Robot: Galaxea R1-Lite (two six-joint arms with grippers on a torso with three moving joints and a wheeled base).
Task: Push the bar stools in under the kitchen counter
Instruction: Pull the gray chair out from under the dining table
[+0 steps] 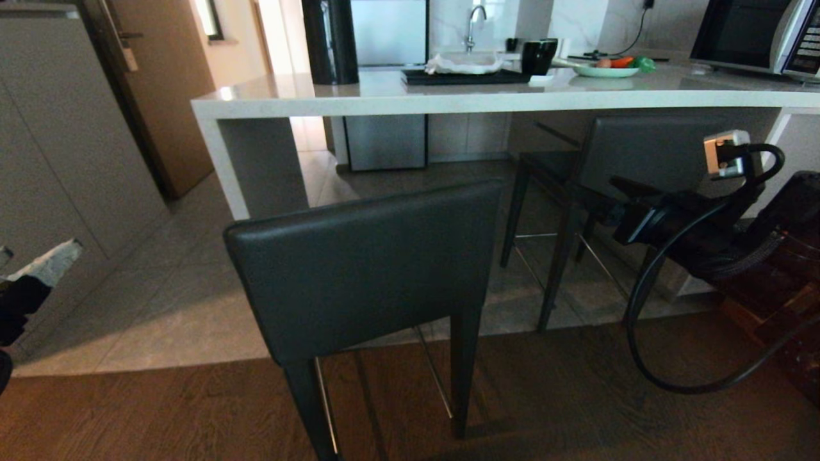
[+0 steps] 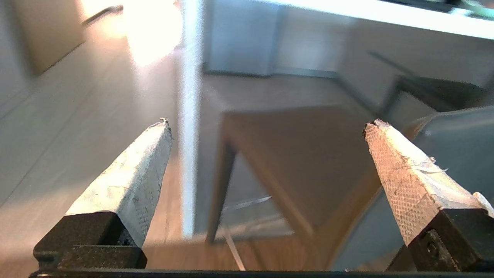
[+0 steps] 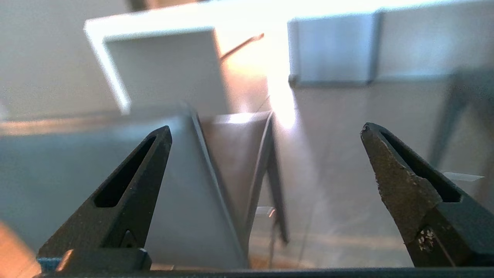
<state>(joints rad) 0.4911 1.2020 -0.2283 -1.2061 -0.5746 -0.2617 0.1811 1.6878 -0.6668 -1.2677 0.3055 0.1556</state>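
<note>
A: Head view first; we are looking at the kitchen counter (image 1: 487,99) running across the top of the scene, its side panel coming down at the left; the near bar stool (image 1: 365,269) is standing out on the floor in front of it, backrest towards us, not yet tucked under; the far bar stool (image 1: 615,166) is sitting to the right with its seat already beneath the slab.

B: And we are seeing the left gripper (image 1: 38,272) only at the left edge, one pale fingertip showing, well apart from the near stool; the right arm (image 1: 692,224) is reaching in from the right with its black cable looping down, near the far stool's backrest; its dark fingers are showing here.

A: Left wrist view; the left gripper (image 2: 266,127) is standing wide, both pale pads spread with nothing between them; the near stool's seat (image 2: 308,154) is lying beyond the gap, untouched; the counter's edge (image 2: 386,15) is crossing above.

B: Right wrist view; the right gripper (image 3: 266,133) is likewise spread wide and carrying nothing; we are noting the near stool's backrest (image 3: 77,162) behind one dark finger, its seat and legs in the gap, and the counter's side panel (image 3: 162,65) further off; whether the finger is touching the backrest, we cannot tell.
</note>
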